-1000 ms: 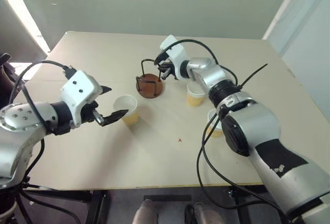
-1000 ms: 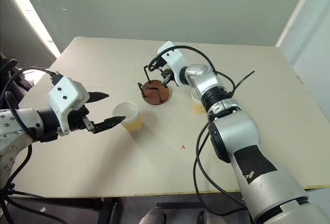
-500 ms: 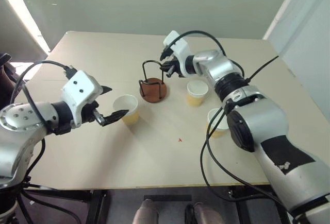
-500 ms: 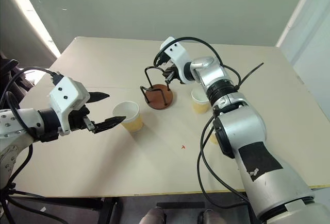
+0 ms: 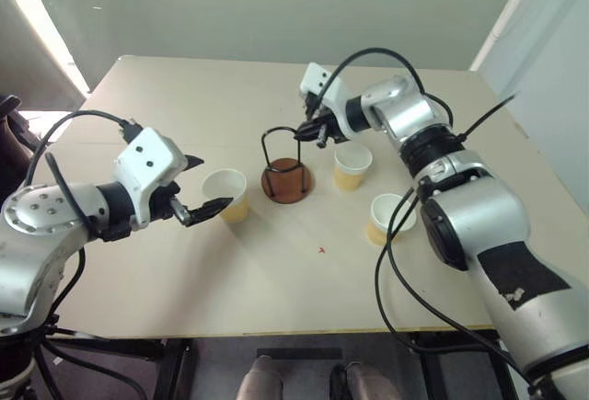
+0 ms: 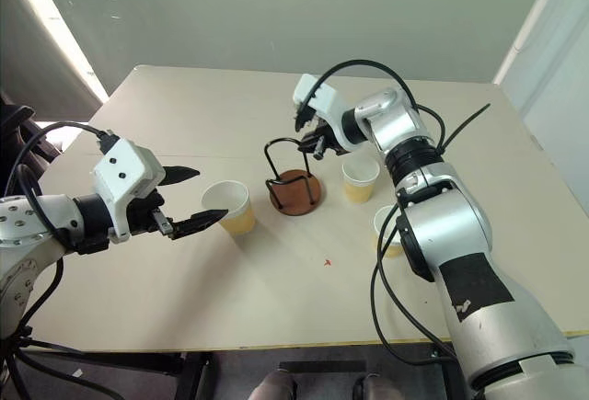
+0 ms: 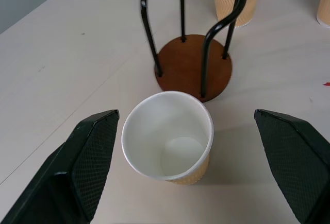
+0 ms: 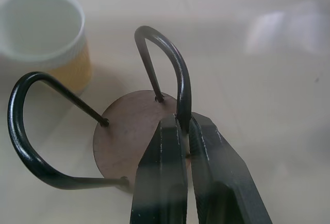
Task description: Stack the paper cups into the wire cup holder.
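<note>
Head-camera and wrist views of a beige tabletop [image 5: 276,262]. The far paper cup, yellow-tan with a white rolled rim [image 5: 352,165], stands right of frame centre, and its upper edge is clear of the right arm. A second such cup [image 5: 386,218] stands lower right, with its right side cut off behind the right arm's forearm and cable. The third cup [image 5: 226,194] stands left of centre, upright; the left wrist view looks straight into it and shows a white, empty interior [image 7: 172,147]. What the other two cups hold cannot be made out.

The wire cup holder, a round reddish-brown disc with thin black upright wire loops [image 5: 287,177], stands at frame centre between the left cup and the far cup, apart from both. No cup sits inside it; its disc is bare.

The right gripper [image 8: 186,131] has its two black fingers pressed together on one wire loop of the holder, near the loop's top. The left gripper [image 7: 193,147] is open wide, one finger [image 7: 85,154] on each side of the left cup, touching neither wall.
</note>
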